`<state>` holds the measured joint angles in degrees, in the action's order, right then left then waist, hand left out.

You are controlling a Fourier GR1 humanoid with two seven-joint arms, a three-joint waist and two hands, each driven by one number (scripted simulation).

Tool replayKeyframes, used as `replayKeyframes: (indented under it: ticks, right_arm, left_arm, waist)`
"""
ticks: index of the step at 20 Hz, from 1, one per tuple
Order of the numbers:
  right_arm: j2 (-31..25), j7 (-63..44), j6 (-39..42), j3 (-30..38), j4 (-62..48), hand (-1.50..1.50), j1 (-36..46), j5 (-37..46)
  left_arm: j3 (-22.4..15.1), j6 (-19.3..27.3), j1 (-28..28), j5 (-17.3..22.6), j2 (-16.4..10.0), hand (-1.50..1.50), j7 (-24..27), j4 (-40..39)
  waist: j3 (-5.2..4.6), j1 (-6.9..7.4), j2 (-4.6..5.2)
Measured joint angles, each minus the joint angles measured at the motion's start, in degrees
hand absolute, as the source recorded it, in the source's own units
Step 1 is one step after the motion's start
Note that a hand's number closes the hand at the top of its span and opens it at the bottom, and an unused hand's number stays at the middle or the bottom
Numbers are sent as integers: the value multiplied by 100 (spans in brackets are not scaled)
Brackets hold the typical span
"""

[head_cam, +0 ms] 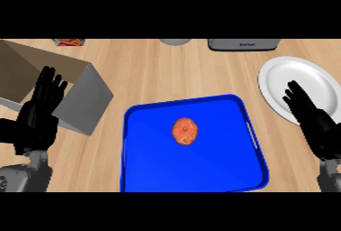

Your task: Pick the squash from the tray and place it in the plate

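Head view: the small orange squash [186, 131] lies in the middle of the blue rectangular tray [200, 171], well apart from the round white plate [293, 72] at right. The black left hand [39, 118] and right hand [313, 119] both have straight fingers, holding nothing

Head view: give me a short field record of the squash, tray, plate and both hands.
squash: small orange squash lying near the tray's middle, untouched
tray: blue rectangular tray, centre of wooden counter
plate: round white plate, right of tray, squash not on it
left hand: black left hand open, beside open grey box
right hand: black right hand open, overlapping plate's near edge
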<state>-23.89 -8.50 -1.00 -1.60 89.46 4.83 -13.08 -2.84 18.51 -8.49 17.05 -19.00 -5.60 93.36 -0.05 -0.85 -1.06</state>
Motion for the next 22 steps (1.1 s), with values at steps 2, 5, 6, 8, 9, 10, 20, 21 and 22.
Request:
replayKeyframes:
  ticks: [2,5,6,8,9,10,20,21,22]
  right_arm:
    - [95,141,253,-95,-87,150,214,-107]
    - [339,358,859,-444,-104,150,735,-406]
    - [448,450,1069,-581,-119,150,929,-501]
    - [-79,720,1220,-740,109,-150,1321,227]
    - [26,999,1078,-735,-23,-150,1358,403]
    - [205,1272,978,-694,-186,-150,1348,402]
    - [419,3525,1621,-1241,-1777,-150,1545,1205]
    - [398,3643,1638,-1312,-1897,-150,1601,1339]
    - [333,3735,1682,-1345,-2005,-150,1678,1443]
  left_arm:
    - [28,-95,-95,-37,-126,0,-17,228]
    - [-142,-245,-187,-174,-272,0,-112,308]
    - [-222,-314,-230,-215,-315,0,-144,325]
    - [-289,-400,-236,-224,-374,0,-227,355]
    - [-311,-425,-269,-241,-398,0,-280,333]
    - [-329,-477,-280,-243,-425,0,-298,328]
    - [-343,-652,-349,-370,-556,0,-477,225]
    - [-337,-652,-340,-398,-553,0,-458,207]
    - [-330,-651,-319,-426,-547,0,-421,197]
  waist:
    - [62,73,-4]
    - [106,249,65]
    - [117,340,101]
    - [69,399,69]
    - [85,384,91]
    - [107,381,121]
    - [162,314,123]
    - [165,299,114]
    - [169,286,105]
